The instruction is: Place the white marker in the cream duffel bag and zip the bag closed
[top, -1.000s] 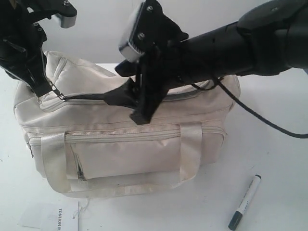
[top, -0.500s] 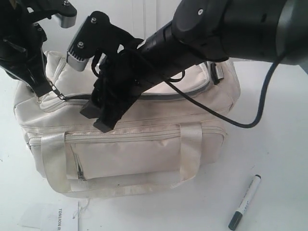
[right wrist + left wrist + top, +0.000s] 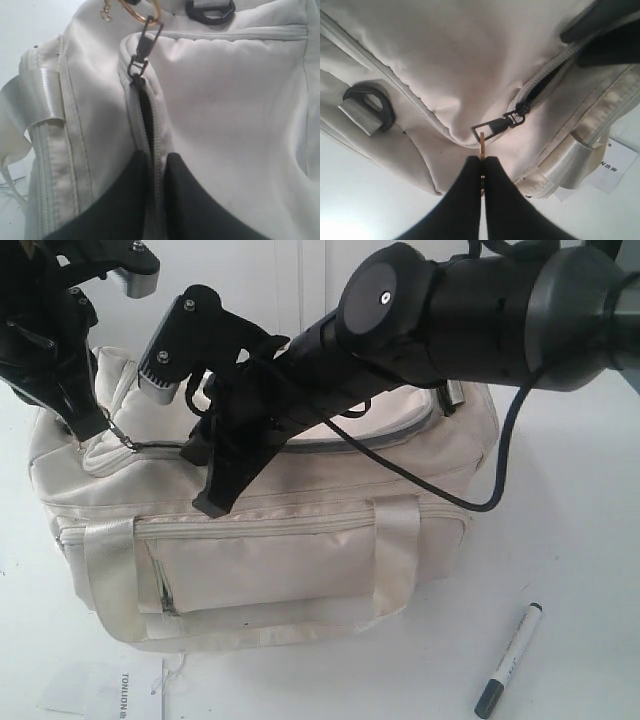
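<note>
Exterior view: we see the cream duffel bag point(image 3: 300, 560) on a white table point(image 3: 580, 540), with the white marker point(image 3: 508, 660) lying on the table off the bag's front right corner, apart from it. Left wrist view: the left gripper point(image 3: 481, 161) is clamped on a gold ring point(image 3: 482, 142) linked to the black zipper pull point(image 3: 496, 126). Right wrist view: we find the right gripper point(image 3: 153, 162) pinched on the bag's zipper seam, near that pull

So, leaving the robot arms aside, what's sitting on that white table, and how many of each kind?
cream duffel bag: 1
white marker: 1
paper tag: 1
Total: 3
</note>
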Tool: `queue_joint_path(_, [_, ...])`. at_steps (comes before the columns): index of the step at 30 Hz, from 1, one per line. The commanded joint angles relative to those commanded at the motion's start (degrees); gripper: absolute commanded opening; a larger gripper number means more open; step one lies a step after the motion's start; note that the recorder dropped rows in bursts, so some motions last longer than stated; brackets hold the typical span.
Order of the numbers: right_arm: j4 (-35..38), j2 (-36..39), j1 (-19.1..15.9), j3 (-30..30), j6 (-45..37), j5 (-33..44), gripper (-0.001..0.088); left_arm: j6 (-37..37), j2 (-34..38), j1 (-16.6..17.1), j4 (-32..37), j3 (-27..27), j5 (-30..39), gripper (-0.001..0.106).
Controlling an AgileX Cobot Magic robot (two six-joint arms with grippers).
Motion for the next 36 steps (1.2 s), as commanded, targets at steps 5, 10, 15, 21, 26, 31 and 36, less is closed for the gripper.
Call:
queue_joint_path(5, [-1.7, -0.1, 0.0, 0.0, 0.0, 0.5, 0.0000, -0.2, -0.2, 0.0, 0.0, 0.0, 0.0, 0.000])
queue_joint_path(10, [-4.5, -2.5, 0.0, 0.1, 0.6, 0.8, 0.0000, -0.2, -3.2, 0.0, 1.0, 0.0, 0.0, 0.000])
queue_joint_path(15, [-7.5, -2.9, 0.0, 0.1, 2.9, 1.5, 0.0000, -1.3, -3.4, 0.0, 1.1, 0.0, 0.0, 0.000])
queue_joint_path(21, [-13.5, -3.3, 0.0, 0.2, 6.8, 2.2, 0.0000, -1.6, -3.4, 0.0, 2.7, 0.0, 0.0, 0.000])
queue_joint_path(26, [-13.5, -3.6, 0.0, 0.2, 8.3, 0.8, 0.0000, -1.6, -3.4, 0.0, 3.9, 0.0, 0.0, 0.000])
queue_joint_path(31, [-13.5, -3.7, -0.3, 0.2, 8.3, 0.8, 0.0000, -1.7, -3.4, 0.0, 4.6, 0.0, 0.0, 0.000])
queue_joint_path(36, [-13.5, -3.7, -0.4, 0.2, 8.3, 0.9, 0.0000, -1.7, -3.4, 0.0, 6.6, 0.0, 0.0, 0.000])
